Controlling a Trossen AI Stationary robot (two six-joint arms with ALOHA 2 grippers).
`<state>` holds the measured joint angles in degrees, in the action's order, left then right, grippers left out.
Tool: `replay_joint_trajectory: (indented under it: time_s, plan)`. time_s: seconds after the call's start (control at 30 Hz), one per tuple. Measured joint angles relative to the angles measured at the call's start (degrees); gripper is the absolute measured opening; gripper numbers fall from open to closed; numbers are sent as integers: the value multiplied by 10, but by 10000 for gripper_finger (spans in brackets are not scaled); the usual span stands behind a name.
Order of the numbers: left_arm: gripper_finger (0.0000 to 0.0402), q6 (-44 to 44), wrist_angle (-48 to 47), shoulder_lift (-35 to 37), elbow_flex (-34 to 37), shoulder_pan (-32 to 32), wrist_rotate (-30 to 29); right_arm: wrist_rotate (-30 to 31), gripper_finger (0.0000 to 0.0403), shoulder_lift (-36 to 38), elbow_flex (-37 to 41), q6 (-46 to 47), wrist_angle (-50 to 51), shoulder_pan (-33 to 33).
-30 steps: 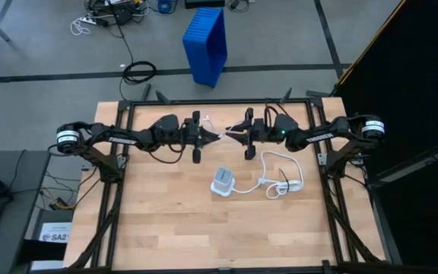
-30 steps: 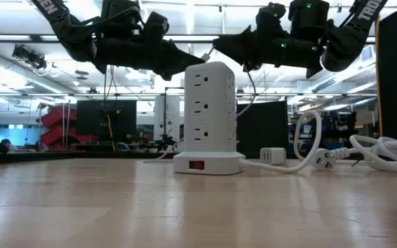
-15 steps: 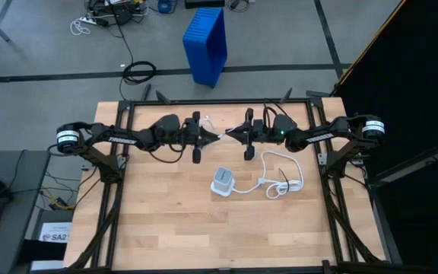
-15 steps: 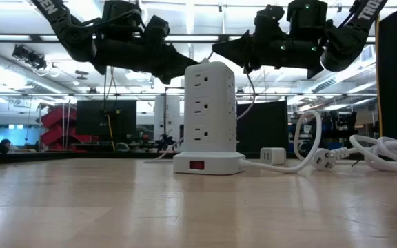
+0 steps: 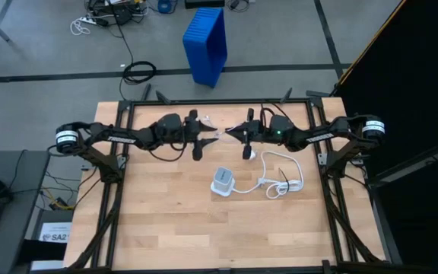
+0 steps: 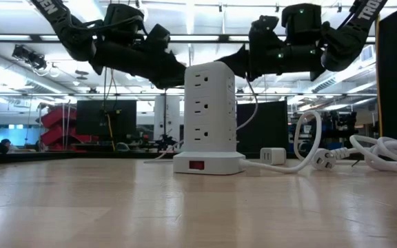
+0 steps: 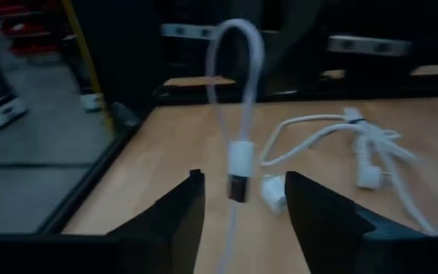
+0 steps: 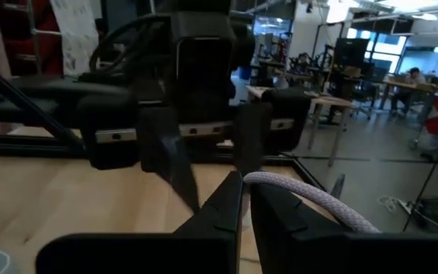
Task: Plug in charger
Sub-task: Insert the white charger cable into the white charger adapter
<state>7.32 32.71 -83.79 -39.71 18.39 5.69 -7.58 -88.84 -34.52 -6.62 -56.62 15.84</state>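
A thin white cable (image 5: pixel 217 132) hangs above the table's far middle between my two grippers. My right gripper (image 8: pixel 243 183) (image 5: pixel 236 135) is shut on it. My left gripper (image 7: pixel 243 175) (image 5: pixel 206 138) faces it, open. Its fingers stand on either side of the cable's plug end (image 7: pixel 236 181) without touching it. The small white charger block (image 6: pixel 273 156) (image 7: pixel 274 190) lies on the table, right of the white socket tower (image 6: pixel 210 117) (image 5: pixel 223 181). No gripper is on it. My right gripper pinches the thin white cable at a bend (image 8: pixel 258 180) between its two fingertips. The fingers come level from the table's right side. The cable arcs away from the tips (image 8: pixel 333 209), and its plug end hangs clear of the table.
The socket tower stands near the table's middle. Its thick white cord (image 5: pixel 284 173) lies coiled to its right, with the plug (image 6: pixel 322 158) beside it. A black frame (image 5: pixel 219 101) runs around the table. A blue bin (image 5: pixel 206 44) stands on the floor beyond the far edge.
My left gripper has opened and let go of the cable, which now stays in my right gripper alone. The two grippers have come down a little.
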Motion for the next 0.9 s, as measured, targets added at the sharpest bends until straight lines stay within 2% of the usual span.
replay_joint_trajectory:
  time_s: [0.1, 0.2, 0.37, 0.57, 0.77, 0.9]
  plan:
    - [186, 7, -71, -2, -34, -4, -17, 8, 0, 0, 0, -1, -1, 0]
    - [188, 22, -103, -2, -55, -12, -30, 20, 0, 0, 0, -9, -1, 0]
    - [188, 52, -104, -2, -61, -27, -66, 22, 0, 0, 0, -10, 7, 0]
    - [188, 61, -104, -2, -61, -35, -73, 22, 0, 0, -5, -9, 5, 0]
    - [188, 61, -108, -2, -61, -35, -81, 23, 0, 0, -59, -22, 87, -14]
    - [188, 71, -124, -2, -61, -35, -102, 46, 0, 0, -78, -35, 122, -23]
